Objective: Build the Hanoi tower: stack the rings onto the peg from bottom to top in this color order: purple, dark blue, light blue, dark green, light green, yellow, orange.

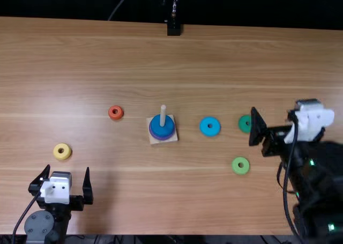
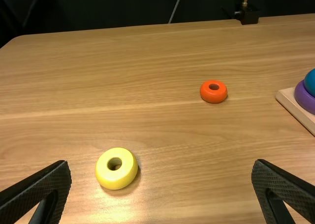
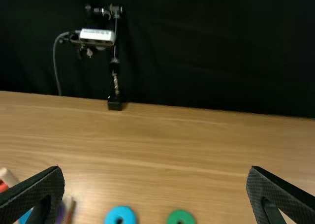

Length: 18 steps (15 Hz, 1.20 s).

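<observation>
Right gripper (image 3: 156, 167), jaws wide and empty, is near the right edge of the bench (image 1: 96, 56). Left gripper (image 1: 67, 168), also wide and empty, is at the near left corner. Seated rings: two of seven, dark blue ring (image 1: 155, 127) over purple ring (image 1: 163, 139), around one peg (image 1: 163, 115) on one base (image 1: 174, 139). Remaining: five. One yellow ring (image 2: 115, 180) and one orange ring (image 2: 213, 98) lie toward the left edge; one light blue ring (image 1: 203, 127), one dark green ring (image 1: 242, 124) and one light green ring (image 1: 235, 167) lie toward the right.

pale glare lies across the bright table (image 1: 214, 61), with faint shadows and a dim backdrop (image 1: 257, 5).
</observation>
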### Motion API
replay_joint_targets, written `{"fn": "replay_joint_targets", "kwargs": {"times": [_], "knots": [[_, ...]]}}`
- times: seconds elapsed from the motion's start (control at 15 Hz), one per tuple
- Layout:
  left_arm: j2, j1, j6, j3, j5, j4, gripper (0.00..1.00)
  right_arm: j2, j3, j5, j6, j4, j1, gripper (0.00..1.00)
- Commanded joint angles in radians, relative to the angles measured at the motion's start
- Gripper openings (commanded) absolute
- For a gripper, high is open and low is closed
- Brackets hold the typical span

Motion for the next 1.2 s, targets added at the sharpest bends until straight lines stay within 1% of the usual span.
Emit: {"fn": "replay_joint_targets", "kwargs": {"times": [0.0, 0.07, 0.13, 0.27, 0.33, 0.4, 0.47, 0.53, 0.6, 0.8, 0.93, 1.07, 1.13], "knots": [[-0.012, 0.01, 0.001, -0.105, 0.008, -0.065, 1.0, 0.083, 0.069, 0.019, 0.212, -0.003, 0.016, 1.0], [-0.012, 0.01, 0.001, -0.105, 0.008, -0.065, 1.0, 0.147, 0.089, 0.021, 0.297, -0.012, 0.026, 1.0], [-0.012, 0.01, 0.001, -0.105, 0.009, -0.065, 1.0, 0.198, 0.095, 0.021, 0.322, -0.027, 0.042, 1.0], [-0.012, 0.01, 0.001, -0.105, 0.008, -0.065, 1.0, 0.298, 0.097, 0.014, 0.313, -0.035, 0.059, 1.0], [-0.012, 0.01, 0.001, -0.105, 0.009, -0.065, 1.0, 0.347, 0.097, 0.01, 0.289, -0.044, 0.067, 1.0], [-0.012, 0.01, 0.001, -0.105, 0.009, -0.065, 1.0, 0.385, 0.098, 0.01, 0.232, -0.064, 0.079, 1.0], [-0.012, 0.01, 0.001, -0.105, 0.008, -0.065, 1.0, 0.428, 0.1, 0.008, 0.159, -0.09, 0.09, 1.0], [-0.012, 0.01, 0.001, -0.105, 0.008, -0.065, 1.0, 0.465, 0.098, 0.008, 0.111, -0.116, 0.09, 1.0], [-0.012, 0.01, 0.001, -0.105, 0.008, -0.065, 1.0, 0.493, 0.098, 0.008, 0.094, -0.143, 0.09, 1.0], [-0.012, 0.01, 0.001, -0.105, 0.009, -0.065, 1.0, 0.577, 0.103, 0.005, 0.092, -0.158, 0.093, 1.0], [-0.012, 0.01, 0.001, -0.105, 0.008, -0.064, 1.0, 0.652, 0.121, -0.005, 0.089, -0.158, 0.11, 1.0], [-0.012, 0.01, 0.001, -0.105, 0.009, -0.065, 1.0, 0.723, 0.135, -0.005, 0.087, -0.158, 0.116, 1.0], [-0.012, 0.01, 0.001, -0.105, 0.009, -0.065, 1.0, 0.764, 0.151, -0.003, 0.087, -0.158, 0.138, 1.0]]}}
